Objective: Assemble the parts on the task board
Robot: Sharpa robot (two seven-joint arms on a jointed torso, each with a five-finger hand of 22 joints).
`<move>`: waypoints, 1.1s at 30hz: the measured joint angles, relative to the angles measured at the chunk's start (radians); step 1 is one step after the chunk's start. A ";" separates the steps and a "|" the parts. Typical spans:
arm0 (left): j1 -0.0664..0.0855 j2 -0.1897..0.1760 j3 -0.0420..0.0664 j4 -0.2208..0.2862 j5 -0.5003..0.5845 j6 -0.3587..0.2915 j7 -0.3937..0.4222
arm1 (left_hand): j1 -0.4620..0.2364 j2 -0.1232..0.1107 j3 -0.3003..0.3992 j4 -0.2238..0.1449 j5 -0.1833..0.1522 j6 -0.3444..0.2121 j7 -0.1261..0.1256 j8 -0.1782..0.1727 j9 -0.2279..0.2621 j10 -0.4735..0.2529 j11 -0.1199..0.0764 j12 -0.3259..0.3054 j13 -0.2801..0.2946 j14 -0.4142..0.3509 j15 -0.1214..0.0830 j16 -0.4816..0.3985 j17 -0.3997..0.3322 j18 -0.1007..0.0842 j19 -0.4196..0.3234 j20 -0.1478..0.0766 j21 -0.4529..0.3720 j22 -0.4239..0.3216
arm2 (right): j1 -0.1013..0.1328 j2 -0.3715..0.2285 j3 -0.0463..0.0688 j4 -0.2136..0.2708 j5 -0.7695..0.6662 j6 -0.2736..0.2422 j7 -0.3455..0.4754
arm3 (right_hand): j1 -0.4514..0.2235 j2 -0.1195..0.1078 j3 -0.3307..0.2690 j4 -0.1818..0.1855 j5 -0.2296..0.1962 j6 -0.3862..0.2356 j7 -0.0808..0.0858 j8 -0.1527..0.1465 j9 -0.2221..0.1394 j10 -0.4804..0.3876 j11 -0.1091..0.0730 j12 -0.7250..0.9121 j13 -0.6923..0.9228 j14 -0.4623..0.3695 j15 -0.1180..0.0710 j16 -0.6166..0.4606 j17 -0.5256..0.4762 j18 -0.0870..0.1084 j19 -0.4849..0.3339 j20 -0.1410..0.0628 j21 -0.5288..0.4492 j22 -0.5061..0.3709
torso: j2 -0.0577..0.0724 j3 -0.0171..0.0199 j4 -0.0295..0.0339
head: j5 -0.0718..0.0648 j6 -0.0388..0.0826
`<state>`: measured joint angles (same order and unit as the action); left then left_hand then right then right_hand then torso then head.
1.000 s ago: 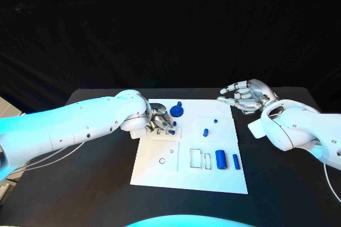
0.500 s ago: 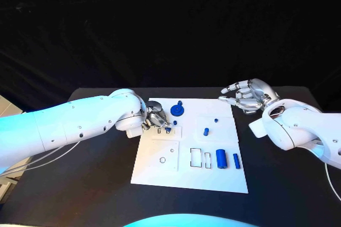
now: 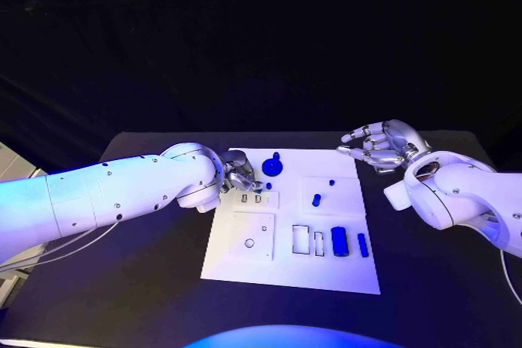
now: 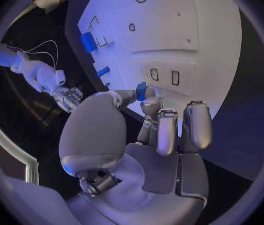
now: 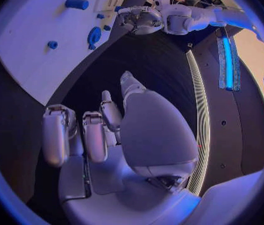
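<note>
Left hand (image 3: 241, 182) is over the far left part of the task board (image 3: 285, 276), and it's pinching a small blue part (image 4: 141, 91) between its fingertips, the other fingers curled beside it; the left wrist view shows that piece clearly, just above the two small rectangular slots (image 3: 251, 198) in the board. Right hand (image 3: 383, 147) hangs off the board's far right corner, above the black table (image 3: 130, 287), fingers curled in loosely and spread a little, holding nothing.

On the board: a round blue disc-shaped part (image 3: 271, 166) sits near the far edge, just beside the left hand. Two small blue pegs (image 3: 317, 200) stand toward the middle right, one a bit farther back than the other. Near the front right, a thick blue cylinder (image 3: 339, 241) lies next to a thinner blue pin (image 3: 362, 245), both beside two outlined rectangular recesses (image 3: 308, 240). A small round hole (image 3: 249, 243) shows in the near left panel.
</note>
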<state>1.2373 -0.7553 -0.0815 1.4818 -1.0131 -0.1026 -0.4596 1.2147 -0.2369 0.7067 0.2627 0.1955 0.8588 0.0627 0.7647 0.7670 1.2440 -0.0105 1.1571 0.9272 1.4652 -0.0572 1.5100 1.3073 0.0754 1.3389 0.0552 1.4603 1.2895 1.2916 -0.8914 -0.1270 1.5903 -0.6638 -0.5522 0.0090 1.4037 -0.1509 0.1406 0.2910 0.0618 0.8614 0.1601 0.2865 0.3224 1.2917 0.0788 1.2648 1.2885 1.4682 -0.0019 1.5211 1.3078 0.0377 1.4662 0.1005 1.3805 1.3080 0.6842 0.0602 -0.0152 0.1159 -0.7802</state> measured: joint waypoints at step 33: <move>-0.043 -0.006 -0.016 0.020 -0.090 -0.070 0.013 | -0.011 -0.012 0.000 0.000 0.025 0.025 -0.005 -0.010 -0.011 0.027 -0.006 0.008 0.017 0.000 -0.007 0.000 0.001 0.000 0.021 -0.007 0.007 0.018 | -0.003 -0.004 0.000 0.001 0.000 0.003 -0.001 | -0.001 0.001 -0.003 -0.003 0.000 0.000 0.000 0.000 0.000 0.000 0.000 0.000 0.000 0.000 0.000 0.000 0.000 0.000 0.000 0.000 0.000 0.000 | 0.001 -0.0001 -0.0013 | -0.004 -0.017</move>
<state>1.1944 -0.7609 -0.0978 1.5016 -1.1033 -0.1726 -0.4469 1.2033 -0.2492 0.7069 0.2628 0.2207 0.8836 0.0582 0.7548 0.7555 1.2710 -0.0160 1.1653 0.9443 1.4650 -0.0641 1.5100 1.3079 0.0756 1.3600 0.0486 1.4676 1.3075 1.2886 -0.8958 -0.1274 1.5917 -0.6638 -0.5493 0.0077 1.4027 -0.1499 0.1378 0.2882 0.0618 0.8614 0.1601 0.2863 0.3222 1.2917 0.0788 1.2648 1.2886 1.4682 -0.0019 1.5211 1.3074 0.0376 1.4661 0.1005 1.3805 1.3077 0.6850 0.0601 -0.0166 0.1119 -0.7976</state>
